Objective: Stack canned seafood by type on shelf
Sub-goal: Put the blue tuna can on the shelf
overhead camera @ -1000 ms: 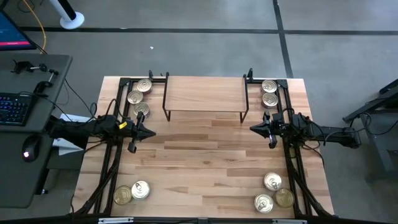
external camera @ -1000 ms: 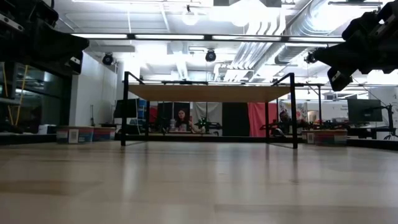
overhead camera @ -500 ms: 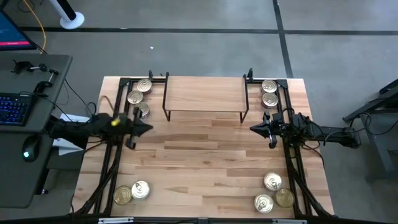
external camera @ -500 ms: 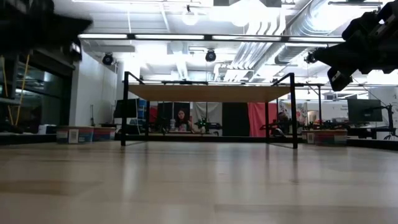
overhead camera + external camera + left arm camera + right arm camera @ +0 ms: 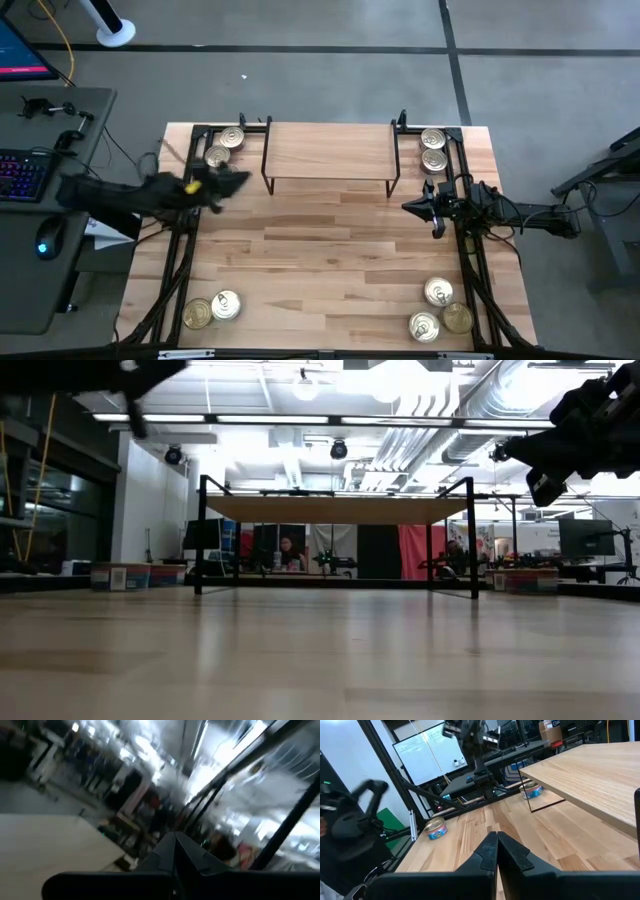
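High view, nearest edge of the worktop (image 5: 330, 270) first: two tins (image 5: 212, 309) lie at the near left corner and three tins (image 5: 440, 308) at the near right corner. Farther in, at mid-depth, the right end effector (image 5: 437, 203) sits over the right edge of the boards with its fingers pressed together and nothing between them; its wrist view shows the two dark tips meeting (image 5: 496, 851). Across the worktop, the left end effector (image 5: 232, 181) is blurred, just beside the shelf's left legs; its wrist view shows the tips meeting at a point (image 5: 175, 847), closed on nothing. Beyond it, three silver-lidded cans (image 5: 224, 147) rest at the far left corner, and two more cans (image 5: 433, 149) at the far right. Between those groups stands the shelf (image 5: 330, 150), its light-wood top bare. From the low view, its black wire legs (image 5: 200, 535) are planted on the boards.
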